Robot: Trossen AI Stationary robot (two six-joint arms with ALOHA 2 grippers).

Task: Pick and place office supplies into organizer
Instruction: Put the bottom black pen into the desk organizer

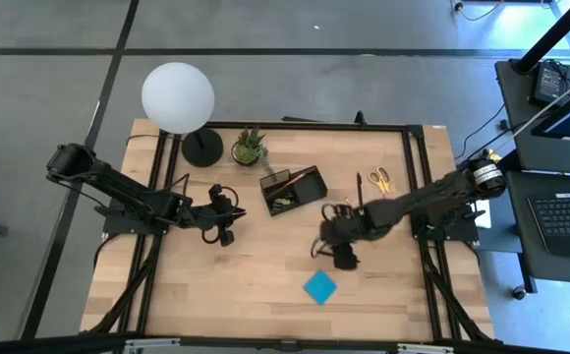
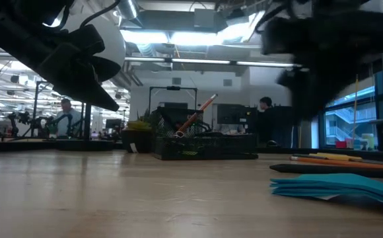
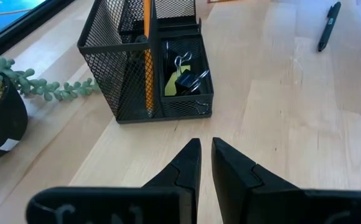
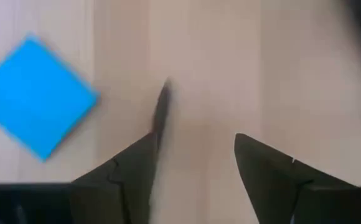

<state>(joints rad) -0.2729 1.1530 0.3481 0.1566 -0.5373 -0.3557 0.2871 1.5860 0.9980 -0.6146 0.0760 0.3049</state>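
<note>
The right hand hangs over a dark, pen-like object on the desk with its fingers apart, nothing between them; the blue sticky-note pad lies just beside it. The left hand, fingers nearly together and empty, points at the black mesh organizer, which holds an orange pencil and black clips. A black pen lies farther off, and yellow-handled scissors rest near the desk's right edge.

Organizer: we find it mid-desk, toward the far edge.
Plant: just left of the organizer, farther back.
Lamp base: left of the plant.
Scissors: right of the organizer.
Sticky-note pad: near side of the desk.
</note>
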